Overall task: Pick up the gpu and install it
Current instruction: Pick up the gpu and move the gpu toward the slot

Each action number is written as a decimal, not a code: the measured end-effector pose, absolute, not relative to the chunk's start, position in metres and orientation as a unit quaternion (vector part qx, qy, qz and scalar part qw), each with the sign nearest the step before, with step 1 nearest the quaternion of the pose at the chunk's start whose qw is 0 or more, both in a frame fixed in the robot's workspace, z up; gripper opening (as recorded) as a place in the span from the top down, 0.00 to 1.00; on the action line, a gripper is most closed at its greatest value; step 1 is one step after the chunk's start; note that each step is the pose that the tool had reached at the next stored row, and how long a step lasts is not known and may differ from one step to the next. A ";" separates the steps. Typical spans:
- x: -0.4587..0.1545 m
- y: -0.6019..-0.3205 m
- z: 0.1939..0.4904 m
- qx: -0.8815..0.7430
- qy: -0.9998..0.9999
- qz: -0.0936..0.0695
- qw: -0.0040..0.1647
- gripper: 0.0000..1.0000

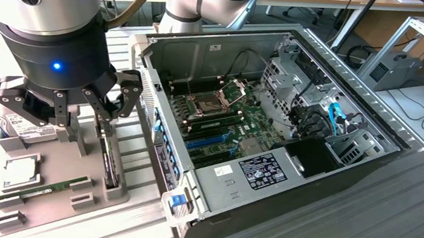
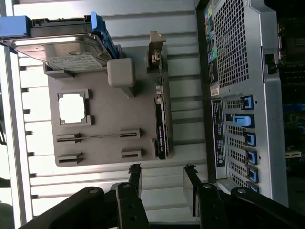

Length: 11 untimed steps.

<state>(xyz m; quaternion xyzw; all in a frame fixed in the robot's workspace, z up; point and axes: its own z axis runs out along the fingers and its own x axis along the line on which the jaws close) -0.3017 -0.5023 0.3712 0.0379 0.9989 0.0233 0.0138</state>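
Arm pointed straight down over the grey fixture (image 1: 54, 197). End effector (image 1: 82, 126) hung above the fixture's case-side edge with its fingers (image 2: 135, 174) spread apart, holding nothing. The gpu (image 1: 110, 165) stood on edge in the slot along that same edge of the fixture, lined up between the fingers in the wrist view, with no contact visible. The hard drive (image 2: 62, 50) and memory stick (image 1: 43, 190) sat in the fixture's other slots. The open computer case (image 1: 272, 129) lay beside the fixture on the tabletop (image 1: 355, 221).
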 end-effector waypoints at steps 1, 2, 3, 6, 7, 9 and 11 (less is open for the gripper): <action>-0.302 -0.502 0.371 0.038 0.999 0.023 0.014 0.52; -0.302 -0.502 0.371 0.038 0.999 0.023 0.014 0.52; -0.302 -0.502 0.370 0.038 0.999 0.023 0.014 0.52; -0.302 -0.502 0.369 0.038 0.999 0.023 0.014 0.52; -0.302 -0.502 0.369 0.038 0.999 0.023 0.014 0.52; -0.302 -0.502 0.369 0.038 0.999 0.023 0.014 0.52; -0.302 -0.502 0.368 0.038 0.999 0.023 0.014 0.52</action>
